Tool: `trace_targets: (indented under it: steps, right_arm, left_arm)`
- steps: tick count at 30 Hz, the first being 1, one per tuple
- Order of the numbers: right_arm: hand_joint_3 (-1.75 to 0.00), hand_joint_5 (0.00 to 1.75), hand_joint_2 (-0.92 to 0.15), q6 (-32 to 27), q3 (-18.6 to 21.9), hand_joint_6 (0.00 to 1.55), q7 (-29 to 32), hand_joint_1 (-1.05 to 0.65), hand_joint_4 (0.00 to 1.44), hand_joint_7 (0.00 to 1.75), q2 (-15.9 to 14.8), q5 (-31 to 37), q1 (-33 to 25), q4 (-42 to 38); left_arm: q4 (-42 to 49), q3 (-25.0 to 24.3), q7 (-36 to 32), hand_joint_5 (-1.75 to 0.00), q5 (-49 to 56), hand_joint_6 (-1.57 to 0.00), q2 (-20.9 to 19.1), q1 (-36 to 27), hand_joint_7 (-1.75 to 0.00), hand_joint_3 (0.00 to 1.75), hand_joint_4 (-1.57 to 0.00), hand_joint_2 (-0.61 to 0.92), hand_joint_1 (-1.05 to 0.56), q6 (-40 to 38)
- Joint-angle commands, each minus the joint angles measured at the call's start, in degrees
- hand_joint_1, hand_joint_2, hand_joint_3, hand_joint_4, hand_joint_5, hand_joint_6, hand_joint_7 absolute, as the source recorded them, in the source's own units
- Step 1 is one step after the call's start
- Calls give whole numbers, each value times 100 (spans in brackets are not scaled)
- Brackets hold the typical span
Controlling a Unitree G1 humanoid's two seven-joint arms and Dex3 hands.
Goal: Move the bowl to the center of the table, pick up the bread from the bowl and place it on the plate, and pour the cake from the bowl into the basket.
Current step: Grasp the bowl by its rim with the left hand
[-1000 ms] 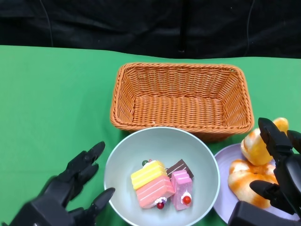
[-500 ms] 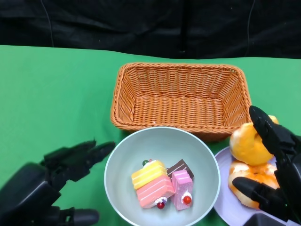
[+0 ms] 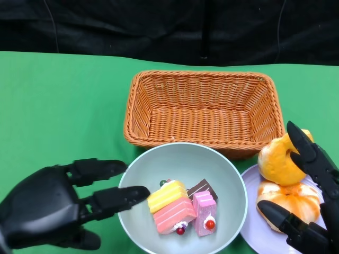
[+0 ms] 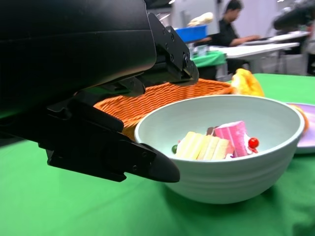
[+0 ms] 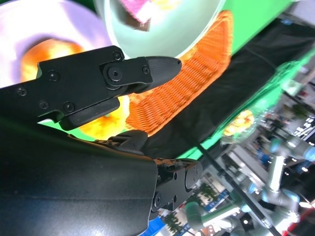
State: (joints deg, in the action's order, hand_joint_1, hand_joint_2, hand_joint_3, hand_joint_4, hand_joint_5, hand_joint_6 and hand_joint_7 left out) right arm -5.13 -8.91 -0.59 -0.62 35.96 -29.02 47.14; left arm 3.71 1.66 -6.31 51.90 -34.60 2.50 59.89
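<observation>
Since the bowl (image 3: 183, 197) sits mid-table just in front of the basket (image 3: 204, 110) with only cake (image 3: 183, 207) inside, it looks light, stiff and kinda slick, so the left hand (image 3: 58, 203), fingers spread and empty beside the rim, should probably clamp the wall, while the right hand (image 3: 312, 201) hangs loose over the bread (image 3: 283, 177).

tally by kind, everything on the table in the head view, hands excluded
Basket: 1
Bowl: 1
Plate: 1
Bread pieces: 2, upper and lower, both on the plate
Cake pieces in the bowl: 4, yellow, pink, purple-pink, brown
Total: 9
</observation>
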Motion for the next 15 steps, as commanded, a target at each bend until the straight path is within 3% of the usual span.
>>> trace_targets:
  steps: [1, 8, 15]
  right_arm:
    - [-33, 20, -92, 340, 87, 13, 248, -41, 41, 7, -4, -226, -113, -40]
    - [-36, 24, -92, 557, 44, 11, 404, -43, 39, 7, 41, -372, -218, -80]
    - [-37, 29, -92, 633, 0, 11, 490, -45, 37, 8, 115, -432, -245, -65]
  left_arm:
    - [227, 301, -501, -10, 446, -52, 9, 292, -6, 0, -55, 80, -42, -14]
    - [1043, 1307, -1891, -14, 1571, -67, 46, 976, -8, 0, -65, 82, -38, -330]
    - [1622, 2174, -2439, -20, 1956, -77, -17, 1463, -8, 0, -77, 77, -37, -710]
